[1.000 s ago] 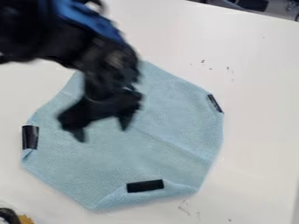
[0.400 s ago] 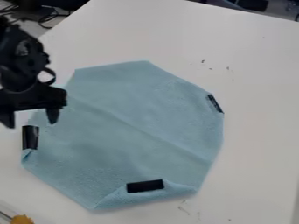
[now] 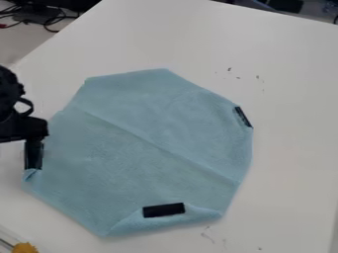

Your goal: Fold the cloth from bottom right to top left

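Note:
The light blue cloth (image 3: 148,143) lies spread on the white table, roughly eight-sided, with a diagonal crease running from upper left to lower right. Its lower edge is turned up in a narrow flap (image 3: 132,225) beside a black strip (image 3: 163,210). Other black strips are at its left corner (image 3: 33,157) and right edge (image 3: 243,117). At the left edge of the view, the gripper (image 3: 21,129) is over the cloth's left corner, partly cut off. It is open, its visible finger overlapping the left black strip.
The white table (image 3: 290,163) surrounds the cloth, its far edge sloping across the top right. Dark cables (image 3: 49,20) lie beyond the table at the top left. A small orange-yellow object (image 3: 25,247) is at the bottom left.
My gripper has moved from above the cloth's upper left middle out to the left edge, and most recently left and down, beside the left black strip.

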Tool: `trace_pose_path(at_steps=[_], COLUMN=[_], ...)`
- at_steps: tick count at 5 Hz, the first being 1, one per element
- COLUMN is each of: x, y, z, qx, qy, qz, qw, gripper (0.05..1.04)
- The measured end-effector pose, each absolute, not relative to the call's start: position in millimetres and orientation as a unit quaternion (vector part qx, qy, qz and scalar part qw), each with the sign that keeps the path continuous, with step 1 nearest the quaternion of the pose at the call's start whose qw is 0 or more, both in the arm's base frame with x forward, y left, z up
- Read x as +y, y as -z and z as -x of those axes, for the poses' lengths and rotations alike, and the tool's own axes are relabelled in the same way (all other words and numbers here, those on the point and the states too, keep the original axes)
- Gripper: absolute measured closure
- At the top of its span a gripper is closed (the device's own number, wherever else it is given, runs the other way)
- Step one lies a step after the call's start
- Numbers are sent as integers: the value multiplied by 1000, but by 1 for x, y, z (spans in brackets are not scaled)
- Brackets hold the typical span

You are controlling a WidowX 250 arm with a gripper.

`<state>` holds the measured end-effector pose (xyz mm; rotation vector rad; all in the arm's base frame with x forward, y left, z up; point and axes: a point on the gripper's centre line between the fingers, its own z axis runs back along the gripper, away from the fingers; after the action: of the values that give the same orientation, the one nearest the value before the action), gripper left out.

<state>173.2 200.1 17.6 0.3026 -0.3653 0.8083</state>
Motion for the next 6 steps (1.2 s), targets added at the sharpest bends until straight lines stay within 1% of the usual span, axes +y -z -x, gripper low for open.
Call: trace_pose_path(at_steps=[1,2,3,4,5,6], x=[206,206,203,197,194,180], y=[-9,0,1,1,-1,-5], z=[-182,-198,-213,-218,-218,-196], qx=[-191,-210,-218,-209,-201,-165], qy=[-391,-401,-395,-397,-391,-407], qz=[-137,-117,-110,-107,-115,-132], qw=[890,884,886,887,891,889], gripper=[100,184,454,731,910,1006])
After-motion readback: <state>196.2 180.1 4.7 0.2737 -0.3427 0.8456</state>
